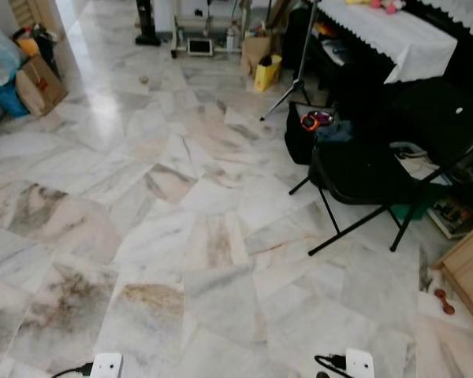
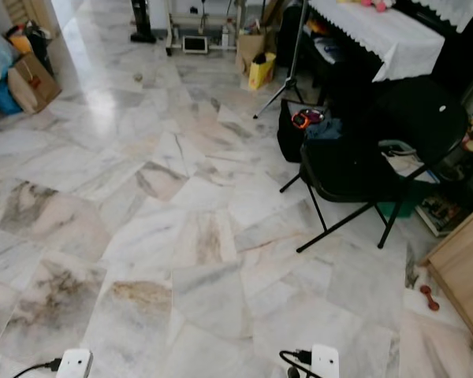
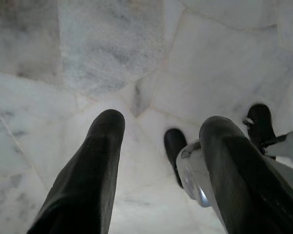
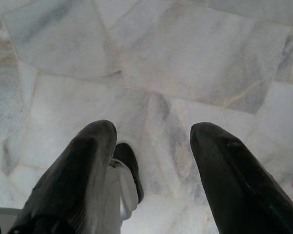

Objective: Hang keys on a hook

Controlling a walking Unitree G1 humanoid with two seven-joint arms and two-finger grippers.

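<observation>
Marble floor (image 1: 181,236) ahead, veined grey and pink. Right of centre, a black folding chair (image 1: 378,169), dark bag (image 1: 299,134) just behind it with an orange-red ringed bunch, perhaps the keys (image 1: 315,120), on top. White-clothed surface (image 1: 394,35) beyond. Bags far left. Left tool (image 3: 158,141) and right tool (image 4: 154,151) hanging over bare tile, fingers spread wide, holding nothing.
</observation>
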